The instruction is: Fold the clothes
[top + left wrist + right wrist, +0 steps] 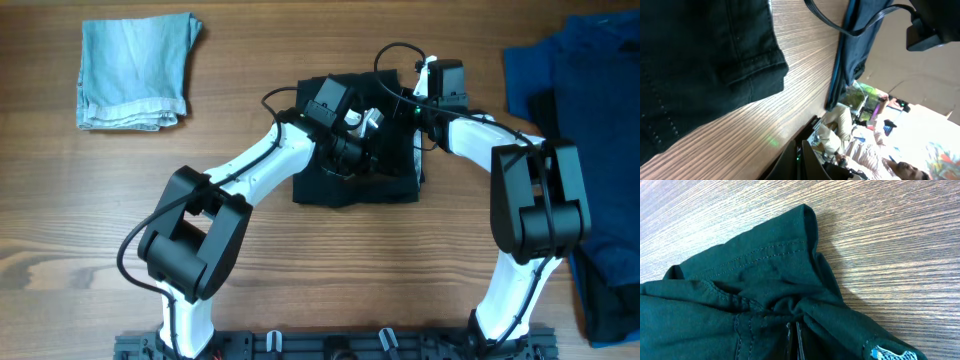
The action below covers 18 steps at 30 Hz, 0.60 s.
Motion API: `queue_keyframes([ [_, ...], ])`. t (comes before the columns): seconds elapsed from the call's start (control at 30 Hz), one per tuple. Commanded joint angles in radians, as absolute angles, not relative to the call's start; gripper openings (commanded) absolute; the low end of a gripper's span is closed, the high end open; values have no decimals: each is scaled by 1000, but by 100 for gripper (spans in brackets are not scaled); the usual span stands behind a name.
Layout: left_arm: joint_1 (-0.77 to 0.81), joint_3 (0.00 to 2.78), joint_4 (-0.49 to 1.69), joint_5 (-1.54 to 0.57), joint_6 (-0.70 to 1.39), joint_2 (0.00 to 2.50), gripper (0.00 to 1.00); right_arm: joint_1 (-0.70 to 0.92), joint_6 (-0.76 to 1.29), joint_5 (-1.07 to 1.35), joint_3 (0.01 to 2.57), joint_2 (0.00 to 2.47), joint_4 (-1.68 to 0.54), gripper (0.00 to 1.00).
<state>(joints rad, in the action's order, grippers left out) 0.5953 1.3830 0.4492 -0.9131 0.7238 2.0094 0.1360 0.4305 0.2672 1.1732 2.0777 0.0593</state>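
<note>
Right gripper (794, 332): jaws closed, pinching a bunched fold of black shorts (355, 190). Left gripper (799, 157): closed, empty, over bare table (100, 220) near the shorts' hem. Pale-blue denim (135, 72) well left of the shorts; dark-blue heap (590, 70) to their right.

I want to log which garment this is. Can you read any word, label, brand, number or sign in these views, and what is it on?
No text can be read in any view.
Blue-and-white tag at the edge of the black shorts: too small and cut off to read.
Coloured clutter beyond the table, left wrist view: blurred, nothing legible.
</note>
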Motion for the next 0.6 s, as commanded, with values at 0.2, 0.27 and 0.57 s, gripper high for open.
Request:
queue_keyframes([
  [0.2, 595, 1162, 85, -834, 1000, 2012, 4, 137, 445, 236, 1174, 2125, 37, 4],
  [0.27, 603, 1132, 78, -776, 1007, 2012, 4, 137, 446, 236, 1174, 2125, 36, 4],
  [0.57, 620, 1051, 104, -663, 1030, 2038, 5, 137, 445, 236, 1174, 2125, 36, 4],
])
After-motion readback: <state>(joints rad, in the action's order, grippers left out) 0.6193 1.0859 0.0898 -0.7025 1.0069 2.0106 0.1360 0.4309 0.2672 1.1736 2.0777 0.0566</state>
